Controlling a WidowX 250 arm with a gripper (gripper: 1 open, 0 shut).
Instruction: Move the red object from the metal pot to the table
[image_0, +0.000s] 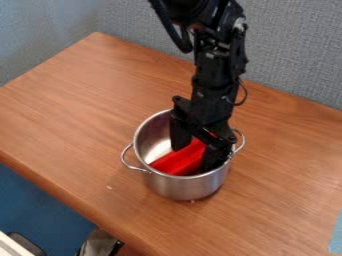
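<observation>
The table (67, 95) fills most of the view, a reddish-brown wooden top with visible grain and a rounded edge running along the lower left. A grey-blue wall rises behind it.

The black robot arm (214, 55) reaches down from the top of the picture, its wrist pointing straight down over the pot.

The metal pot (158, 172) stands near the middle of the table, round, shiny and straight-sided, with 2 small loop handles showing, one at its left rim and one at its right; the rim on the right side is partly covered by the arm.

The gripper (198, 142) sits low inside the mouth of the pot, its 2 black fingers spread wide apart. One finger drops at the left of the red object, the other at the right, so the jaws straddle the bar. Whether the fingertips touch it cannot be told.

The red object (177, 158) lies inside the pot, a bright red bar slanting from lower left to upper right, its upper end hidden behind the fingers.
</observation>
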